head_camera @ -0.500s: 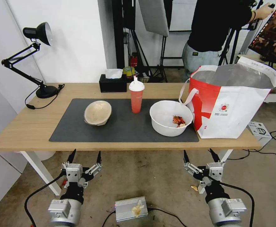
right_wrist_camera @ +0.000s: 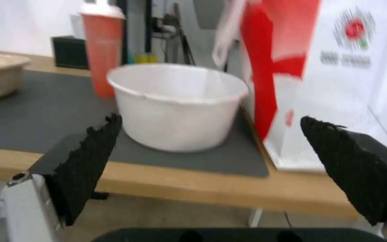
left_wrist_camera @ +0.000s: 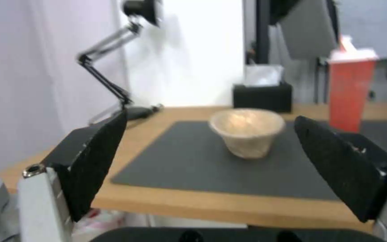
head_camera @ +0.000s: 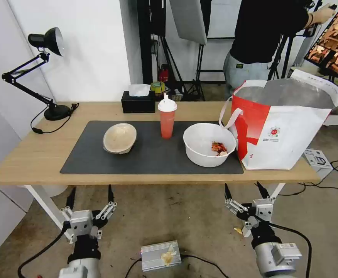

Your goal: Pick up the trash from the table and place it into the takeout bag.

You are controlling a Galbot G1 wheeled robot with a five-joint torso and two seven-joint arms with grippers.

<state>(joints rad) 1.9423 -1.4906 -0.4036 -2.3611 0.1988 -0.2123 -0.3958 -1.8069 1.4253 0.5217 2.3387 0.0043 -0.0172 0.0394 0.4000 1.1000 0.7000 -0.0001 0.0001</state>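
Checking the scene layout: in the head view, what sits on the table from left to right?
desk lamp → pulp bowl → tissue box → red drink cup → white plastic bowl → takeout bag.

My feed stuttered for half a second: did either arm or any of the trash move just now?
The left gripper moved higher and a little to the robot's left, below the table edge; it is open and empty. The right gripper stayed put, open, below the edge. The pulp bowl, cup, white bowl and bag have not moved.
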